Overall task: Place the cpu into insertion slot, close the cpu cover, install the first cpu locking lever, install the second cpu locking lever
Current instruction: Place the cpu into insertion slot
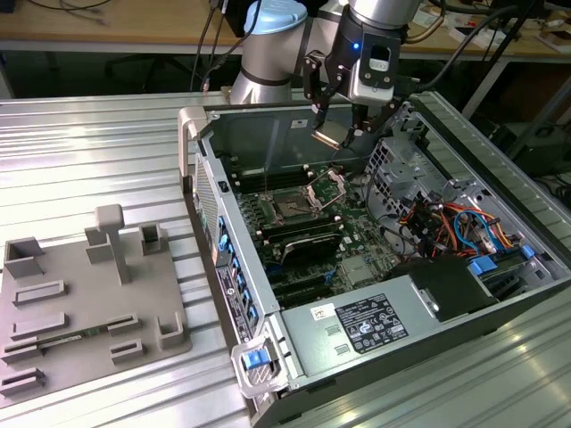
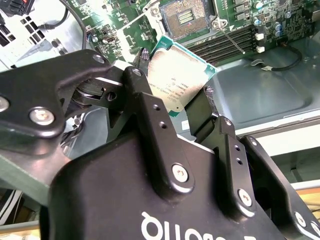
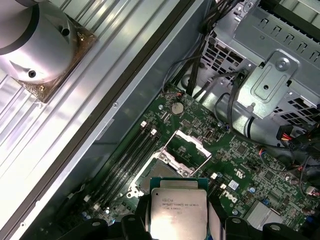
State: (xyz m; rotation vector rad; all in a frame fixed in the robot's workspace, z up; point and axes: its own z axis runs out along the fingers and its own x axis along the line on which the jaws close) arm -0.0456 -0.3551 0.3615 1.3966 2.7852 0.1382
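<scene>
My gripper (image 1: 334, 135) hangs over the open computer case, shut on the cpu (image 1: 326, 139), a flat silver-topped square chip with a green edge. Both wrist views show the cpu (image 2: 176, 79) (image 3: 178, 210) clamped between the black fingers (image 2: 145, 107). It is held in the air, tilted, above the green board. The insertion slot (image 1: 290, 208) (image 2: 185, 16) lies bare below, with its dark pin field exposed. The silver cpu cover (image 1: 326, 186) (image 3: 188, 148) stands hinged up beside it. In the first wrist view the cpu hides only part of the slot.
Long black memory slots (image 1: 301, 237) run beside the socket. A metal drive cage (image 1: 419, 165), coloured cables (image 1: 455, 223) and a power supply (image 1: 375, 323) fill the case on the exterior view's right. A grey fixture plate (image 1: 85, 308) lies on the ribbed metal table at the left.
</scene>
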